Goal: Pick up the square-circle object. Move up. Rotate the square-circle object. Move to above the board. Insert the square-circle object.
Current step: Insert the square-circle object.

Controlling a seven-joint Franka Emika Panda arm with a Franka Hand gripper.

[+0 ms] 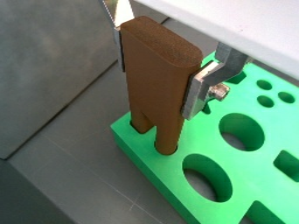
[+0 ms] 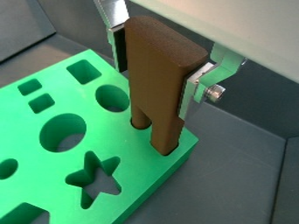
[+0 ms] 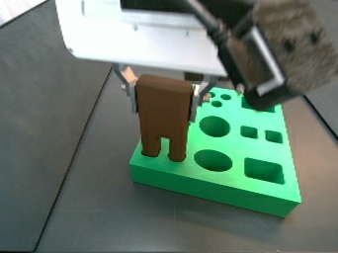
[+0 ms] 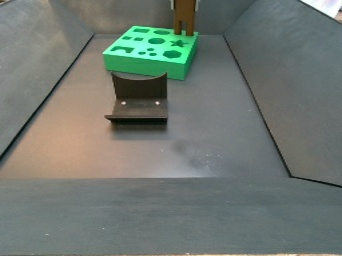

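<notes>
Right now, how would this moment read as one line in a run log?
gripper: shut on brown block | block: upright, legs down at corner of green board | fixture: on floor beside board

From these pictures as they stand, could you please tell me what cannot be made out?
- Holes under the brown block's legs: hidden by the legs in both wrist views.
- Gripper in a side view: cut off by the top edge, only the block shows.
- Fixture's far side and the board edge behind it: hidden.
- Arm above the gripper: blurred in a side view.
</notes>
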